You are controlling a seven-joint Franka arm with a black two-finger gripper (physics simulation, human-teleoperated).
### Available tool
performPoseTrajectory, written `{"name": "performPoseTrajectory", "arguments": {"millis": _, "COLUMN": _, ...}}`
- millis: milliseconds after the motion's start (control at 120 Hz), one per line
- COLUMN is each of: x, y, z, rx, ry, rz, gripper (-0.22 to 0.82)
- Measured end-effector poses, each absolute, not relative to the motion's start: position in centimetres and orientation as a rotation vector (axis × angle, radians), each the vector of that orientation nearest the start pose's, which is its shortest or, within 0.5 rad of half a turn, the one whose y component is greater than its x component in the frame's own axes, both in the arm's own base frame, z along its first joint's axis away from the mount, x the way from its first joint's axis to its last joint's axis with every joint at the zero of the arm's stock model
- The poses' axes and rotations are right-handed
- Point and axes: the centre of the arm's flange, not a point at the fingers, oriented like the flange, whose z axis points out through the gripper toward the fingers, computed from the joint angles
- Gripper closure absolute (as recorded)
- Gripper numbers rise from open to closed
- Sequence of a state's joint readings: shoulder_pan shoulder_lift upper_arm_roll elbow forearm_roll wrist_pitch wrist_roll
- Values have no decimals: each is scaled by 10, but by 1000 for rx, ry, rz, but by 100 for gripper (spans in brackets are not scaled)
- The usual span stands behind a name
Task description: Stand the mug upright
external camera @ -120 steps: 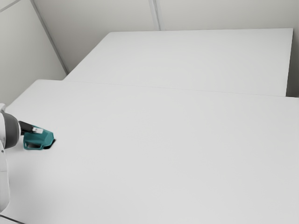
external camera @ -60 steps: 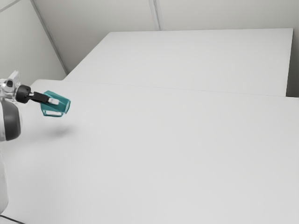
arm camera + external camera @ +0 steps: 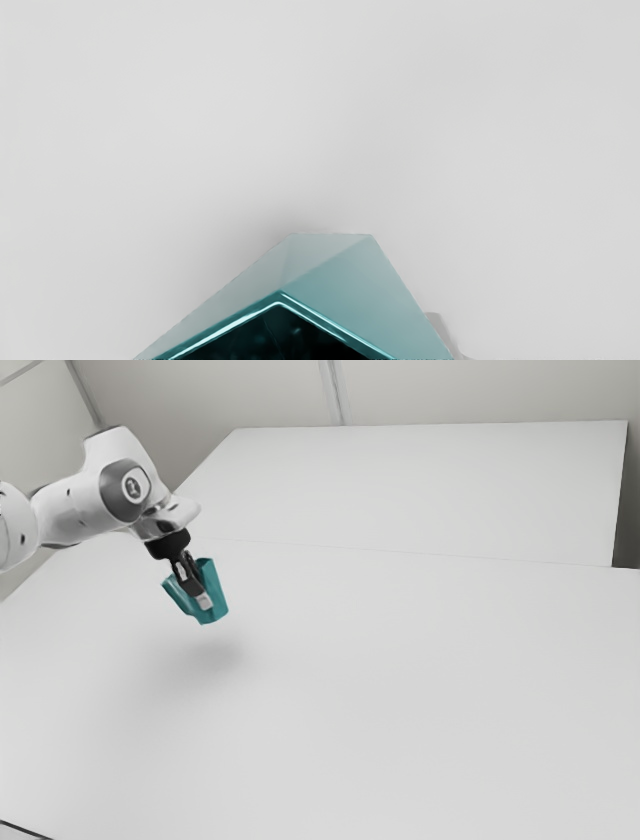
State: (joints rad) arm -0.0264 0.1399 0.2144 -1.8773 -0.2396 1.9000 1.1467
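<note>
Gripping the mug, the gripper hangs at the left of the exterior view, a little above mid-height, jaws closed on the mug's rim. Primary risk: the hold appears to bear on sloping faces, so a glancing grip could let the mug swivel or slip. In the wrist view the rim faces the hand, with the body running away toward the table; the mug leans. Below it, in the exterior view, lies its shadow, apart from the mug, which is off the table. Lowered at this lean, it would probably land on a base edge and topple on release; dropped from height, it could roll. Farthest, the rear panel stands well apart; contact judged unlikely.
</note>
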Motion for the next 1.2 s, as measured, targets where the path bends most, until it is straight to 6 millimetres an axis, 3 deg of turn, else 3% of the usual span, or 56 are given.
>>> {"name": "performPoseTrajectory", "arguments": {"millis": 100, "x": 579, "y": 67, "z": 420, "rx": -2906, "ry": 1409, "rz": -35, "gripper": 77}}
{"name": "performPoseTrajectory", "arguments": {"millis": 267, "x": 583, "y": 43, "z": 412, "rx": -2819, "ry": 1353, "rz": -105, "gripper": 77}}
{"name": "performPoseTrajectory", "arguments": {"millis": 467, "x": 577, "y": 18, "z": 397, "rx": -2836, "ry": 1274, "rz": -136, "gripper": 78}}
{"name": "performPoseTrajectory", "arguments": {"millis": 642, "x": 547, "y": -3, "z": 393, "rx": -2869, "ry": 1219, "rz": -134, "gripper": 79}}
{"name": "performPoseTrajectory", "arguments": {"millis": 767, "x": 528, "y": -19, "z": 375, "rx": -2873, "ry": 1208, "rz": -113, "gripper": 79}}
{"name": "performPoseTrajectory", "arguments": {"millis": 1083, "x": 530, "y": -63, "z": 355, "rx": -2835, "ry": 1219, "rz": -156, "gripper": 79}}
{"name": "performPoseTrajectory", "arguments": {"millis": 1200, "x": 531, "y": -67, "z": 348, "rx": -2843, "ry": 1201, "rz": -155, "gripper": 79}}
